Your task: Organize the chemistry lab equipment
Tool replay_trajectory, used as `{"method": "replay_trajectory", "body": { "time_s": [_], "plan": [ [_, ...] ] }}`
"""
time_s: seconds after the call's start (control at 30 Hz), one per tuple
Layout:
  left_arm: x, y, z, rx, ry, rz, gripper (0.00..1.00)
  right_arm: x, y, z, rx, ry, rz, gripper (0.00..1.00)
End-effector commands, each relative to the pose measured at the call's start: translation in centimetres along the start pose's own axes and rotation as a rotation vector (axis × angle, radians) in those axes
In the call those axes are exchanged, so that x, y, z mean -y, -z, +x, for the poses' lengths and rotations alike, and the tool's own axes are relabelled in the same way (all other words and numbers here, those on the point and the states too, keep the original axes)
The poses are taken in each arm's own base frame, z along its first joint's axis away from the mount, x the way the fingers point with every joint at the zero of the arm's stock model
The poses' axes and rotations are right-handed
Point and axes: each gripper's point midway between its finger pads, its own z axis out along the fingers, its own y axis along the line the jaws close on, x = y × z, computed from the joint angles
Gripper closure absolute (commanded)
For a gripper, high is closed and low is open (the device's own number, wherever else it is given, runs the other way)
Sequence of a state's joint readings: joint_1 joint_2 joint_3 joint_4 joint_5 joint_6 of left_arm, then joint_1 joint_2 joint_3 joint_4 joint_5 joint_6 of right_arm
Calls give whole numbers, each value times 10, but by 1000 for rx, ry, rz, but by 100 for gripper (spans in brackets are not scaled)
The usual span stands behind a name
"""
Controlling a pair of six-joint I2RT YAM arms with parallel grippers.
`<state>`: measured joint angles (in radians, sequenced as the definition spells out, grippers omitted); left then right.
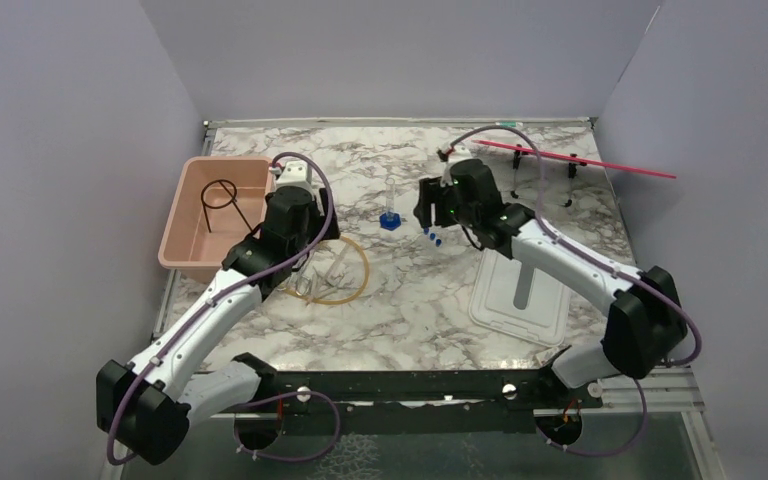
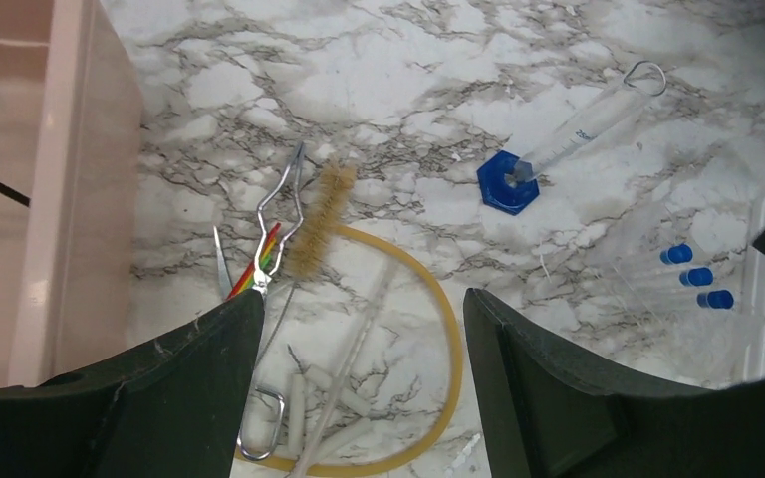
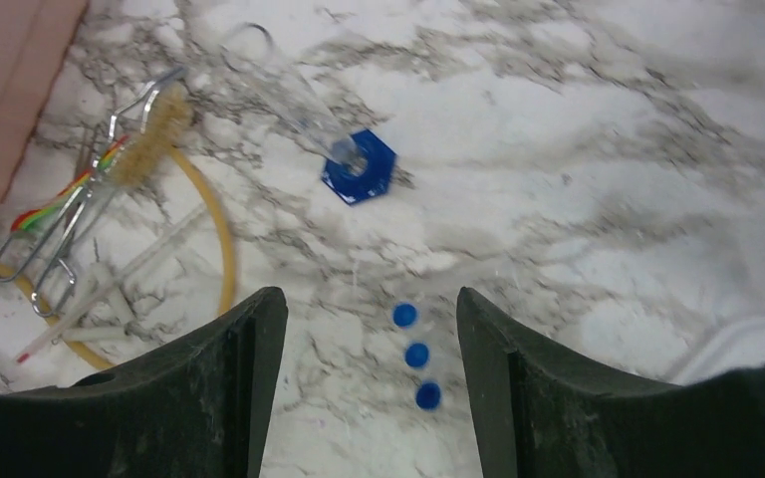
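Right pincer (image 3: 367,319) apart, empty, directly above 3 clear blue-capped plastic tubes (image 3: 417,355); left pincer (image 2: 364,309), also apart, farther off.

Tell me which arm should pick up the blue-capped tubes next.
Right. The open right gripper hangs directly above the blue-capped tubes; the left gripper is over the amber tubing, farther away.

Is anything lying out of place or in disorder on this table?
Yes. The metal tongs, brush and amber tubing lie tangled in one heap beside the pink tub; only the black wire ring is inside it.
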<state>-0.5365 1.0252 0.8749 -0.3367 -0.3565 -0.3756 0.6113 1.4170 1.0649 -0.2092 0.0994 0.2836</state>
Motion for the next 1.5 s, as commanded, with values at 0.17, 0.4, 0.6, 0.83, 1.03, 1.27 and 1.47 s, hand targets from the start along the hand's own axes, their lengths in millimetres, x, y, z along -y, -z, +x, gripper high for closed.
{"method": "replay_trajectory", "body": {
  "time_s": [0.17,0.4,0.6,0.83,1.03,1.27,1.47],
  "plan": [
    [29,-15,6,-89,112,192,7,-62,-86,-37,111,86,-100,30],
    [25,-18,14,-106,115,185,6,-65,-129,-48,164,105,-69,41],
    [30,-18,17,-114,108,218,8,-62,-146,-44,195,160,-64,66],
    [41,-12,7,-77,65,296,8,-85,-109,-62,166,158,-185,78],
    [73,14,-10,14,7,526,8,-113,-42,-66,34,76,-395,78],
    [109,39,-9,-5,-6,778,15,-147,35,-63,-58,13,-660,77],
    [131,56,-7,-54,91,935,45,-161,74,-68,-56,-14,-784,76]
  ]
}}
